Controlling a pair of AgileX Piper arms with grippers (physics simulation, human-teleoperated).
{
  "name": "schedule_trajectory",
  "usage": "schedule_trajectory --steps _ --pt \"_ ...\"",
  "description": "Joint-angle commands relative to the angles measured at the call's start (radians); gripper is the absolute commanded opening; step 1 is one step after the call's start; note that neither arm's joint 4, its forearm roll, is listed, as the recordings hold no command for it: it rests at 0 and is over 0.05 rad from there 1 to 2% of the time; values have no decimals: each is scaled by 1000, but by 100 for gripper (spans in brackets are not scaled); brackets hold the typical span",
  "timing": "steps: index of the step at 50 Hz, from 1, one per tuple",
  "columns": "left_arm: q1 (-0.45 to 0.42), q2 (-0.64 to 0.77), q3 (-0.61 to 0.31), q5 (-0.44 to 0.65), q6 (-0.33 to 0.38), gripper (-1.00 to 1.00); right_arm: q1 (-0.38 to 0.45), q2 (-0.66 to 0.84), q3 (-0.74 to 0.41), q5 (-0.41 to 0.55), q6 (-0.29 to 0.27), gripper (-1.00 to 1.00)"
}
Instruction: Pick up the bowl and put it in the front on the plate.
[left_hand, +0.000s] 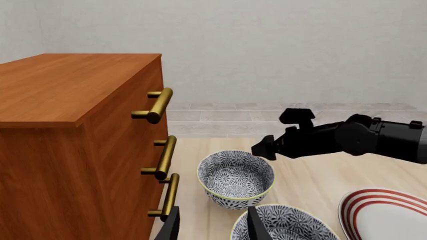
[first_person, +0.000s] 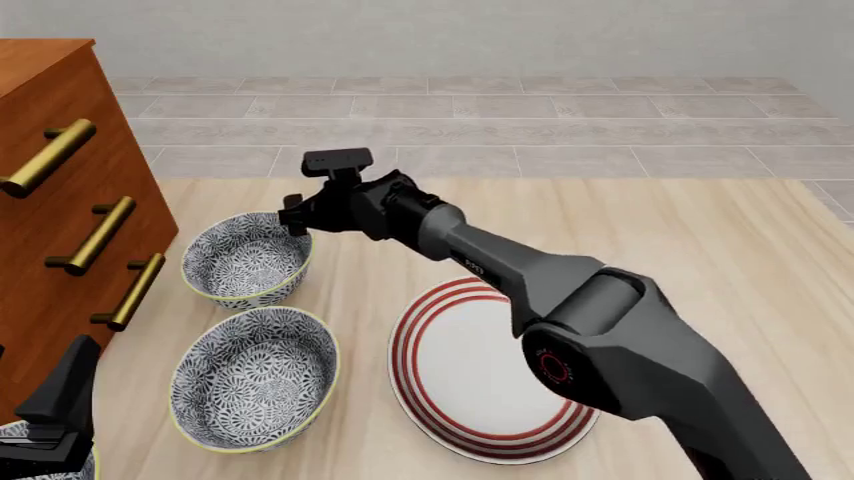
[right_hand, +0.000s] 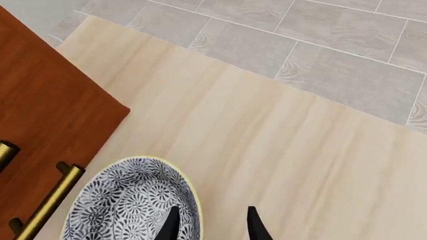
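I've got R gripper (first_person: 294, 222) fingers apart over floral bowl (first_person: 246, 260) rim, wider bowl (first_person: 254, 378) & drawers (first_person: 60, 215) beside it.

Three bowls, a plate and a dresser on the counter

The dresser (first_person: 54, 200) stands along the left edge of the counter (first_person: 694, 240), its handles facing right toward the dishes. Just beside it sits the bowl (first_person: 247, 260), farther back; the wider bowl (first_person: 254, 378) lies just in front of that one, nearer the arms, the two close but apart. The plate (first_person: 487, 375) lies to the right of the bowls, near the wider one, flat on the counter. The right claw (first_person: 296, 218) hangs over the back bowl's right rim, one finger inside the rim and one outside. The left claw (left_hand: 213, 225) sits low at the front left, before the dresser.
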Motion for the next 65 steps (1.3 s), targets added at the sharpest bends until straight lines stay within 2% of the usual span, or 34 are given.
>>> schedule_trajectory --steps 1,18,25,31,32,48,49,52,65 --pt "0 0 0 0 0 100 7 29 -25 8 4 100" --pt "0 0 0 0 0 100 20 52 -17 -7 19 100" --pt "0 0 0 0 0 100 14 93 -88 28 13 100" --pt "0 0 0 0 0 100 13 98 -94 31 12 100" --pt "0 0 0 0 0 100 13 98 -94 31 12 -100" --pt "0 0 0 0 0 100 13 98 -94 31 12 -100" --pt "0 0 0 0 0 100 11 30 14 -29 25 -100" --pt "0 0 0 0 0 100 -3 28 -9 -11 7 -100" --pt "0 0 0 0 0 100 -24 -102 129 -54 -33 -100"
